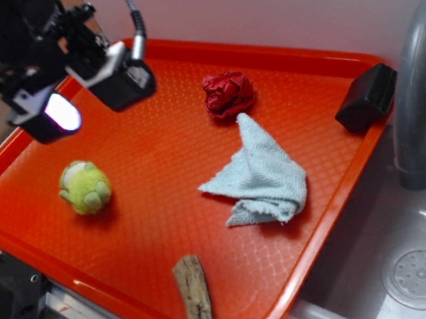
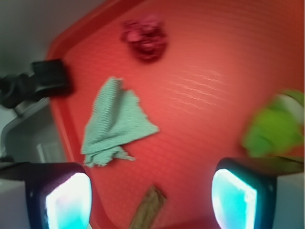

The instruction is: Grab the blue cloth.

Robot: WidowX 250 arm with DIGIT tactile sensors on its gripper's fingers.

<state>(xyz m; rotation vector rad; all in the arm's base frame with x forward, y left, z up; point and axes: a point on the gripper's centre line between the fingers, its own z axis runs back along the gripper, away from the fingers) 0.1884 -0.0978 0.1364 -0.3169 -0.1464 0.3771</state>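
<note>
The gripper, its 2 fingers spread wide and holding nothing, hangs above an orange tray. Just beyond its fingertips lies a wood scrap, then the crumpled blue cloth, well apart from it; farthest sits a dark red fabric ball.

The blurred wrist view looks down on the orange tray. The blue cloth lies crumpled on it, apart from the gripper, whose two lit fingertips stand spread wide. Beyond the cloth sits a dark red fabric ball; a green plush ball lies well right of the cloth, a wood piece just below it.
</note>
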